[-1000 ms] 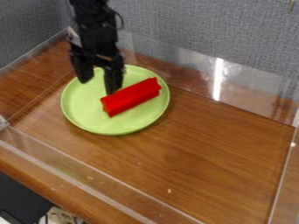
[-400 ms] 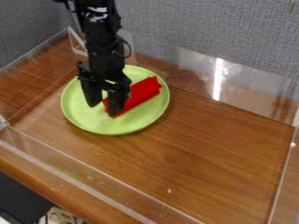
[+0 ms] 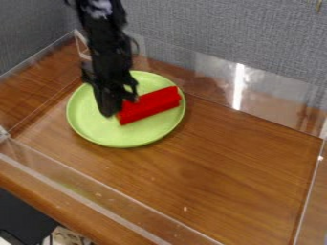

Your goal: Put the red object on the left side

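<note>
Compared with the earlier frame, the red block [image 3: 149, 105] sits slightly farther right on the green plate [image 3: 118, 139], probably nudged by the gripper [image 3: 113, 107]. I see the fingers drawn narrow at the block's left end, low over the plate, presumably to grasp it; blur hides whether they pinch it, and most of its length lies to their right

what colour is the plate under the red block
Lime green; the plate shows plainly in the camera view.
</note>
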Motion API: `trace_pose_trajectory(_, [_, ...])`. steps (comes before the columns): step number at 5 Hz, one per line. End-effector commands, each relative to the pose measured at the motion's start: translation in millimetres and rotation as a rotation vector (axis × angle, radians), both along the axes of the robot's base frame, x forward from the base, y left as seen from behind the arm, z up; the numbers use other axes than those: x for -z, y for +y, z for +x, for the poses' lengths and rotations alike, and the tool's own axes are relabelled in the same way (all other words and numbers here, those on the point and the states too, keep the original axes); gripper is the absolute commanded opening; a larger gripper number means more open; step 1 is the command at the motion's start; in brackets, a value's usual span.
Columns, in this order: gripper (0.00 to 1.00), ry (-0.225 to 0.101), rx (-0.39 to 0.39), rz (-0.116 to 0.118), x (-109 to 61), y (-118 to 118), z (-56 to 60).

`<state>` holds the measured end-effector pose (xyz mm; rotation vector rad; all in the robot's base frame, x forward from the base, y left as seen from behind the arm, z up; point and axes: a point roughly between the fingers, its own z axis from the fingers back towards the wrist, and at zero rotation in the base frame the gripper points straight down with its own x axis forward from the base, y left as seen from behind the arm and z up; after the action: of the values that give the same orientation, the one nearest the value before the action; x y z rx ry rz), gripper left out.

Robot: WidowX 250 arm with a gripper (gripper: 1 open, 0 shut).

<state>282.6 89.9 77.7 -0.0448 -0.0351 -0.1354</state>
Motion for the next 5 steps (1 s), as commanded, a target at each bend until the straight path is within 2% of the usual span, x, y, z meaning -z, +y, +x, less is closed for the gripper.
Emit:
trace_pose_trajectory(1, [0.00, -0.114, -0.099, 0.032, -44.6, 29.7, 1.2])
trace_pose_trajectory(2, [0.00, -0.148, -0.101, 0.020, -52.9, 14.3, 11.5])
trace_pose_trajectory(3, [1.00, -0.137, -0.127, 0.007, -42.4, -0.1, 17.9])
trace_pose_trajectory(4, [1.00, -0.113, -0.170, 0.000, -25.1, -11.1, 19.8])
trace_pose_trajectory(5, [1.00, -0.078, -0.203, 0.006, -3.2, -16.4, 27.6])
